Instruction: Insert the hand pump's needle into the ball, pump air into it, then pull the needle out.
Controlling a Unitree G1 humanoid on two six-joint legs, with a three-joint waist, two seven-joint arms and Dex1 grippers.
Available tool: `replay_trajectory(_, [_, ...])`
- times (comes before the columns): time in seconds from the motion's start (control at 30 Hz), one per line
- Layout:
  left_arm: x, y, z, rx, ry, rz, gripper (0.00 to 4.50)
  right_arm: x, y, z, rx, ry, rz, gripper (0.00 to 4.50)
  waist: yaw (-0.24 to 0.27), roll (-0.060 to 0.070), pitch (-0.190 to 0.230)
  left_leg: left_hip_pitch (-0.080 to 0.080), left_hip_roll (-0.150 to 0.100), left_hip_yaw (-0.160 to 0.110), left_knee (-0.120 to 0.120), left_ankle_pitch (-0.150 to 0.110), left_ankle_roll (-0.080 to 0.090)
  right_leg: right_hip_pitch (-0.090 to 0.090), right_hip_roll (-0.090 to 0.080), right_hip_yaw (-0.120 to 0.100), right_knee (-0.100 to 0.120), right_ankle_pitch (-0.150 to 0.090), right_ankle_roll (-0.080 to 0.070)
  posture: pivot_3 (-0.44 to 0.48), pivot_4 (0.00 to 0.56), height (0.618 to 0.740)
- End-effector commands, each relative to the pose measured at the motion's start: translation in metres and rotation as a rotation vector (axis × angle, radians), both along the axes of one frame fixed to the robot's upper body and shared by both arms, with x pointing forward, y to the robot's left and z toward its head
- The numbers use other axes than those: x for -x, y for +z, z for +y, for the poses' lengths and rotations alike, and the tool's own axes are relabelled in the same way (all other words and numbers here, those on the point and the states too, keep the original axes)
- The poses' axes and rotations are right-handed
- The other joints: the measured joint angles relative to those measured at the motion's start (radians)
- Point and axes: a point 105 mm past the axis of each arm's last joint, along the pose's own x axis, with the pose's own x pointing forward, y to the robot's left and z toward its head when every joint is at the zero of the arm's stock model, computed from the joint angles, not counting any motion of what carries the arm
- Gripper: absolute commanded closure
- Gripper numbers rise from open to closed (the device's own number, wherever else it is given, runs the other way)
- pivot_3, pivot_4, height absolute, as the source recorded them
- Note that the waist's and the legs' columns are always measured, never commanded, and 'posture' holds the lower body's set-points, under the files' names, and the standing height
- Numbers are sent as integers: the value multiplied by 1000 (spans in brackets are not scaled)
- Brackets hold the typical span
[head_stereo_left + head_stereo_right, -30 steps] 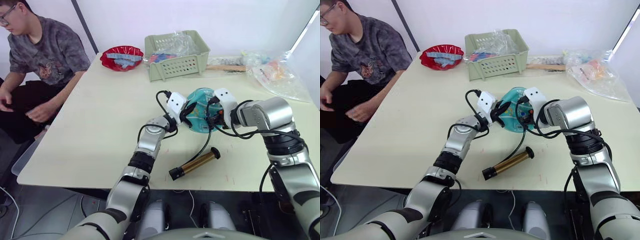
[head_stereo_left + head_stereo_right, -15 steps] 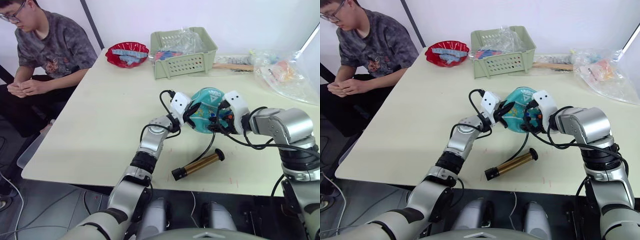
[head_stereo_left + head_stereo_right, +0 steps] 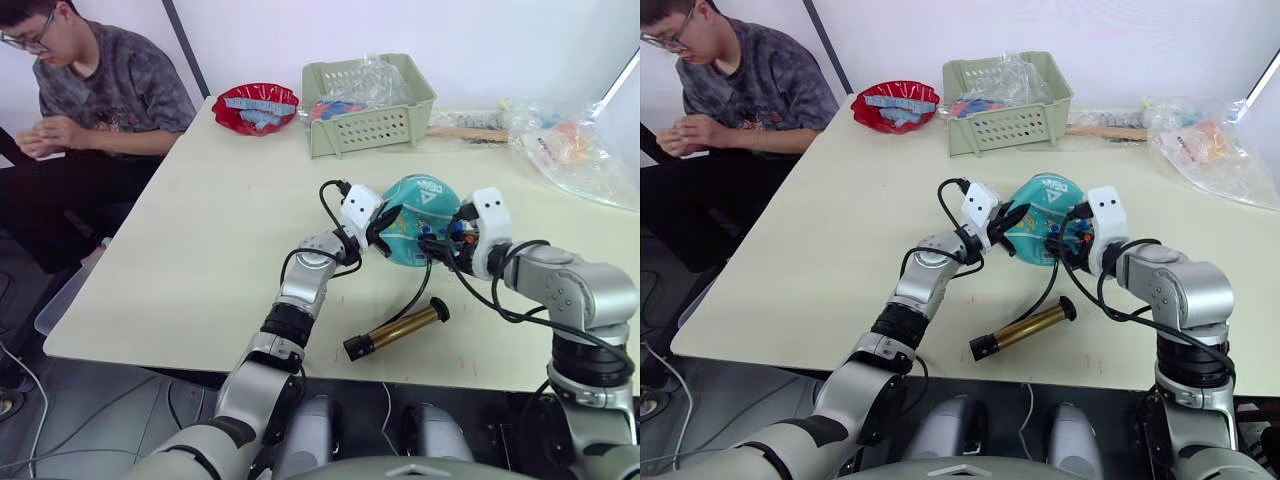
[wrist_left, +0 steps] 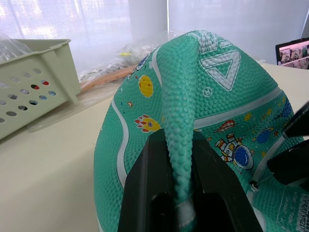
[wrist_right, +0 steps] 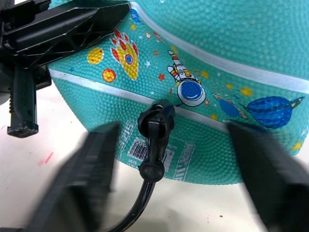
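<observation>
left tool (image 4: 176, 193): clamped on a fold | right tool (image 5: 176, 179): fingers spread apart

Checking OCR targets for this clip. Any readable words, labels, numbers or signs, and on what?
Raised white mark shaped like an "A" or triangle on the ball; lettering above it is cut off, unreadable.
White barcode label on the ball, beside the hose fitting: print too small to read.
Tag at the ball's lower edge: unreadable.
Nothing else legible.
</observation>
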Motion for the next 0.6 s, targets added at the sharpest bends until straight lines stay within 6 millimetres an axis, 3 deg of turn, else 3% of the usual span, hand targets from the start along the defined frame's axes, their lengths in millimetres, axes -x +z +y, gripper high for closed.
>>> replay_trajectory(0.03, [19,-57,-9,-125,-72,168,4500,-1,11,1,-9,-3,-62,1381,0,0,0,0,0,0,0,0,0,0,0,0,0,0,0,0,150,740])
replay_trajectory(0.6, [19,-57,-10,-126,-71,168,4500,-10,9,12,-65,-18,-45,1381,-2,0,0,1,-6,-2,0,0,0,3,-1,0,1,-1,2,0,150,740])
